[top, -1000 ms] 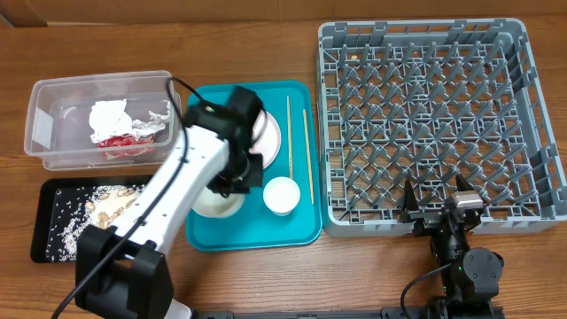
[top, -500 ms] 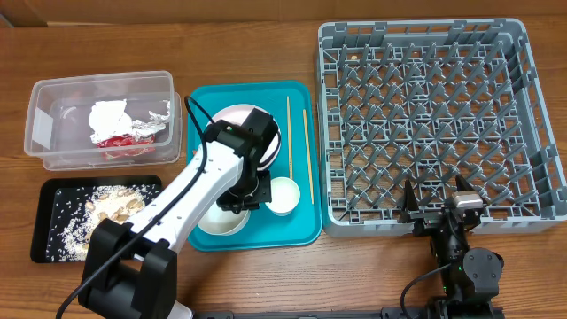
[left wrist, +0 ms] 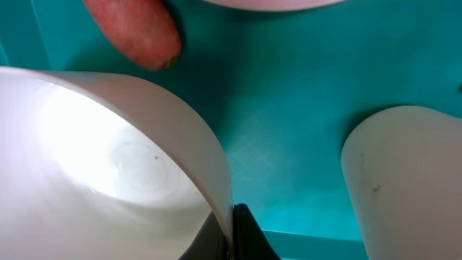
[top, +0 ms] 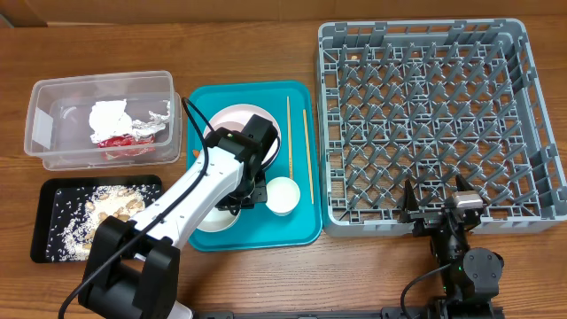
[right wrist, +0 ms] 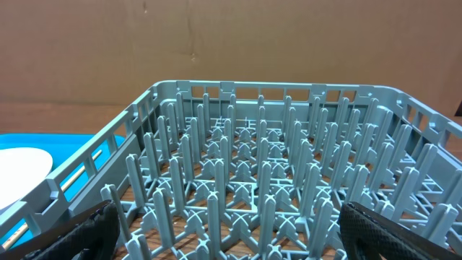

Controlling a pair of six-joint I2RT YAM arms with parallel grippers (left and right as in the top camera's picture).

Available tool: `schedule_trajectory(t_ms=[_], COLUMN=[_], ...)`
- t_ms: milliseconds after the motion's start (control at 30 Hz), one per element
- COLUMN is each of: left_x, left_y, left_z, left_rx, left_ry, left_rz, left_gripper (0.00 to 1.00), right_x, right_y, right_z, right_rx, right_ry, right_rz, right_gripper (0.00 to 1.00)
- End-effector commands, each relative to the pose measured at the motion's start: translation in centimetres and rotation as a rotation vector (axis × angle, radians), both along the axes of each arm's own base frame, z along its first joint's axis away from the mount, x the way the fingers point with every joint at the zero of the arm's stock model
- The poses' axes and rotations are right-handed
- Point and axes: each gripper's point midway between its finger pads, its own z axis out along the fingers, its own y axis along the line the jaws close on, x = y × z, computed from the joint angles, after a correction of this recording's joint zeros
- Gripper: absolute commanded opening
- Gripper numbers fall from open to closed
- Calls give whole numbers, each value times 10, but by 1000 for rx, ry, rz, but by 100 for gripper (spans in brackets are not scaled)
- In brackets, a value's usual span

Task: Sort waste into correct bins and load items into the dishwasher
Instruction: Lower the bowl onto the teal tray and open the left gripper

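Your left gripper (left wrist: 232, 232) has the white bowl (left wrist: 108, 162) by its rim, fingers pressed together on the thin wall with one inside and one outside. The bowl is over the near left part of the teal tray (top: 266, 232); you cannot tell whether it rests on the tray or hangs just off it. Just beyond the bowl's rim a small carrot (left wrist: 137, 32) lies on the tray, and the cup (top: 282, 195) stands close to the bowl's right, apart from it. The pink plate (top: 232, 122) lies at the tray's far side, partly under your arm, and two chopsticks (top: 288, 133) lie along the tray's right edge. To the left, the clear tub (top: 44, 97) holds the white napkin (top: 111, 113) and the red-and-silver wrapper (top: 124, 137); nearer you, the black tray (top: 49, 241) holds rice scraps (top: 106, 208). The grey dish rack (top: 425, 97) fills the right of the table (top: 292, 276). Your right gripper (top: 436, 202) sits at the rack's near edge, fingers spread wide and holding nothing.
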Motion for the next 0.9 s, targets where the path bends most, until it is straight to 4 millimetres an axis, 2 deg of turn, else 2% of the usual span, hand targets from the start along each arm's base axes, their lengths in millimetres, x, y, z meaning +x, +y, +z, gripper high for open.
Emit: schedule_trajectory(t_ms=[0, 233, 500, 600, 633, 867], left_x=[-1, -5, -7, -11, -11, -10], left_y=[6, 8, 4, -1, -3, -2], left_z=[1, 2, 1, 1, 1, 1], left_rx=[33, 41, 17, -13, -23, -20], left_ry=[-16, 1, 15, 34, 39, 33], left_rz=[15, 14, 15, 18, 19, -8], left_gripper=[4, 8, 8, 11, 4, 4], right_x=[0, 0, 0, 0, 0, 0], right_y=[0, 0, 0, 0, 0, 0], right_z=[-2, -2, -2, -2, -2, -2], right_rx=[-11, -11, -11, -11, -11, -11], right_ry=[-2, -2, -2, -2, -2, -2], right_rz=[-1, -1, -1, -1, -1, -1], right_gripper=[100, 100, 100, 100, 100, 100])
